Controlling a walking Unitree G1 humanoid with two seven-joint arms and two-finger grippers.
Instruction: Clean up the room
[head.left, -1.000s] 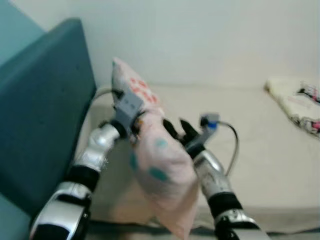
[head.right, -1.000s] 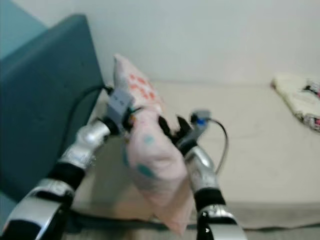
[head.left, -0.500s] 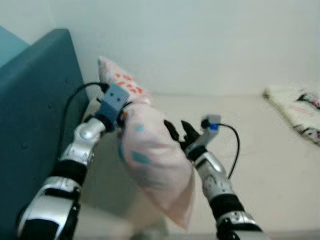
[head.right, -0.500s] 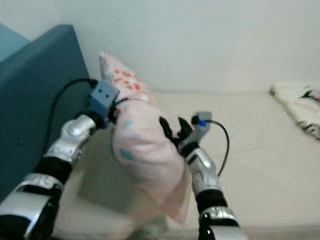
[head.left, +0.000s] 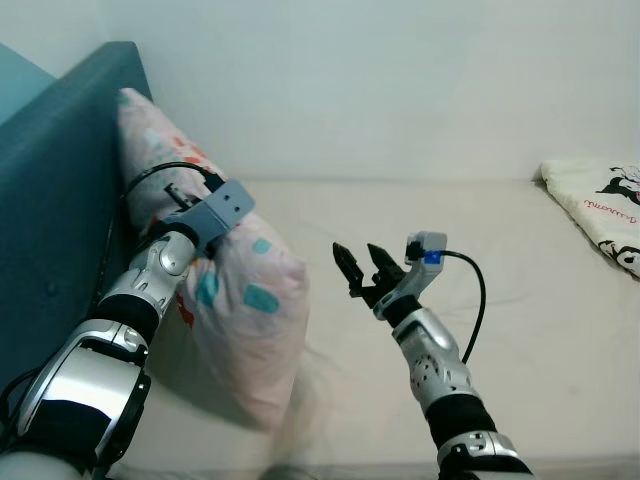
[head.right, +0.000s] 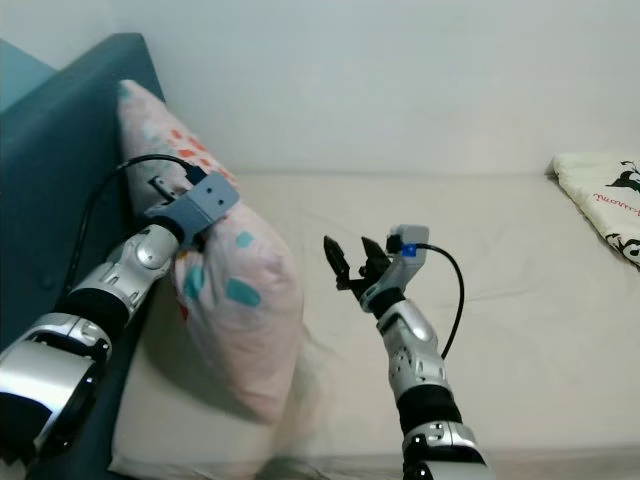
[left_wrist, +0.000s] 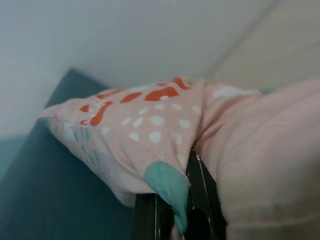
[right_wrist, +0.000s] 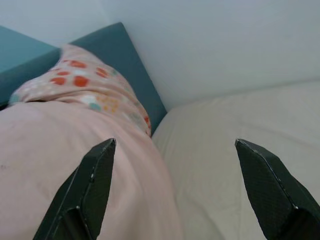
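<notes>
A pink pillow (head.left: 235, 310) with teal and red spots stands on end at the left end of the bed, leaning against the teal headboard (head.left: 50, 200). My left gripper (left_wrist: 175, 210) is shut on a fold of the pillow's fabric near its upper part, its fingers mostly buried in the cloth. To the right of the pillow, my right gripper (head.left: 356, 252) hovers open above the mattress, a short gap away from it with nothing between its fingers. Pillow (right_wrist: 75, 150) and headboard lie on the left in the right wrist view.
The beige mattress (head.left: 500, 230) stretches to the right along a white wall. A white cloth with a dark cartoon print (head.left: 600, 205) lies at the far right end. The mattress's front edge runs along the bottom of the eye views.
The pillow, between both grippers before, has swung left against the headboard. My right gripper has stayed open about where it was. The left arm followed the pillow.
</notes>
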